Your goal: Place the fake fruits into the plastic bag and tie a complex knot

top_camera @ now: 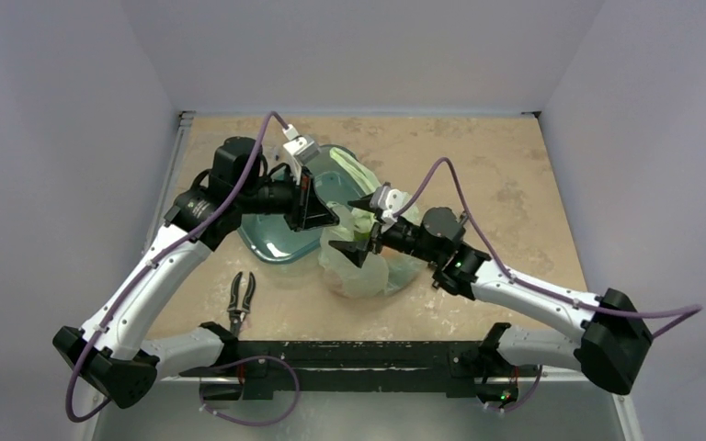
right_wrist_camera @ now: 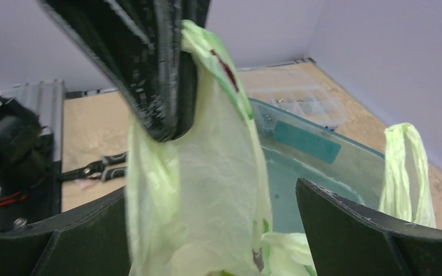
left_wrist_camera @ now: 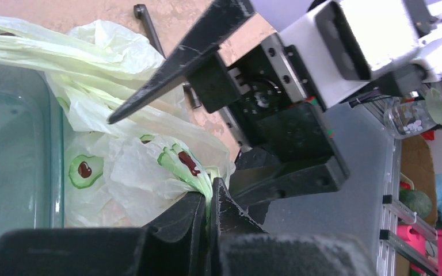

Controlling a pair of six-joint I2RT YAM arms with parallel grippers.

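Observation:
The pale green plastic bag [top_camera: 360,268], printed with avocados, sits bulging beside the teal tub. My left gripper [top_camera: 329,219] is shut on one bag handle, as the left wrist view [left_wrist_camera: 212,192] shows, and holds it up. My right gripper [top_camera: 358,231] is open, and its jaws straddle the raised part of the bag [right_wrist_camera: 207,190] without closing on it. The left gripper [right_wrist_camera: 170,86] hangs just above in the right wrist view. The second handle [right_wrist_camera: 406,167] stands free to the right. The fake fruits are hidden; I see none outside the bag.
A translucent teal tub [top_camera: 276,241] stands left of and behind the bag, and it shows in the right wrist view [right_wrist_camera: 322,149]. Black pliers [top_camera: 239,296] lie on the table near the left arm. The arms' mounting rail [top_camera: 358,354] runs along the near edge.

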